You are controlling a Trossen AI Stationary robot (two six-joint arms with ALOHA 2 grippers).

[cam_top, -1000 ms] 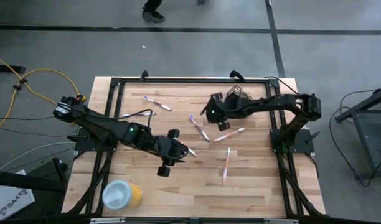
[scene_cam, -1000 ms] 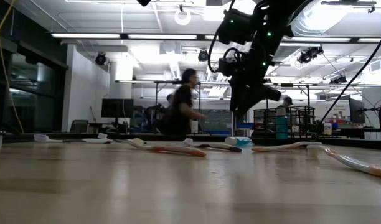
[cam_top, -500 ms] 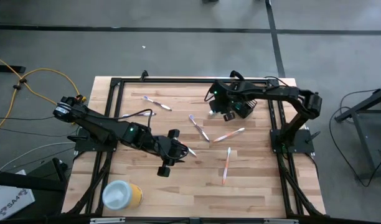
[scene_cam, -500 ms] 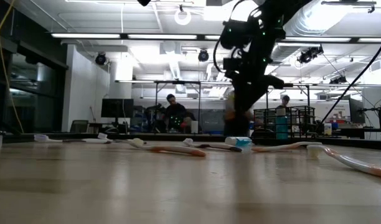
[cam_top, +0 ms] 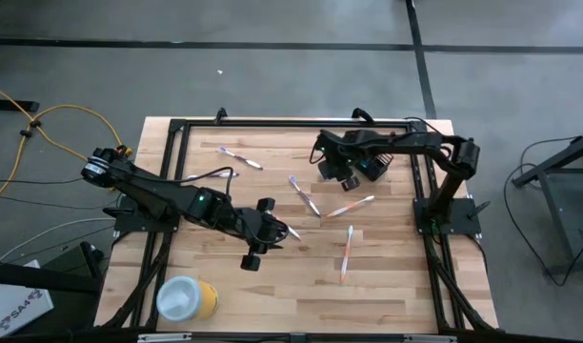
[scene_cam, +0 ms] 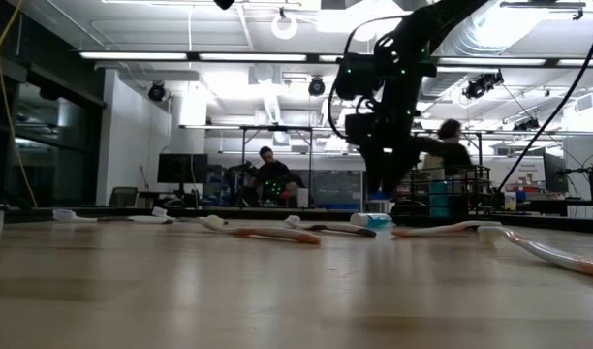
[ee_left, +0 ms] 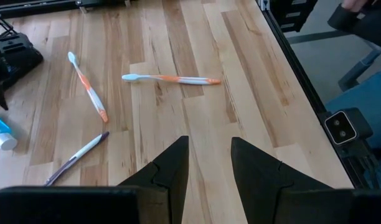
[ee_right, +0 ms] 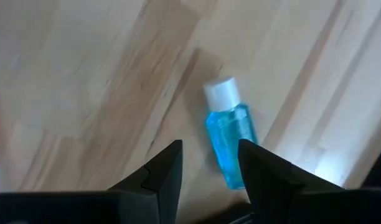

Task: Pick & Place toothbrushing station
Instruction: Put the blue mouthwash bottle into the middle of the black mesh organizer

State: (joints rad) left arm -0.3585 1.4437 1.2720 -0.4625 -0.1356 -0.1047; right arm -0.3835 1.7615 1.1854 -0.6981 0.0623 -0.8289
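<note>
The right wrist view shows the small blue tube (ee_right: 229,135) lying flat on the worktop (ee_right: 84,81), just ahead of the right pincer (ee_right: 209,163), whose fingers stand apart around nothing. From above, the arm hides most of the mesh holder (cam_top: 375,164). Since a second ago this pincer has swung back toward that holder. The left pincer (ee_left: 209,163), also parted, waits mid-worktop near scattered toothbrushes (ee_left: 172,79).

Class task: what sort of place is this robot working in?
Probably a robotics lab or workshop: a wooden table in a black frame on a bare concrete floor, ceiling strip lights and ducts, and people at monitors behind.
</note>
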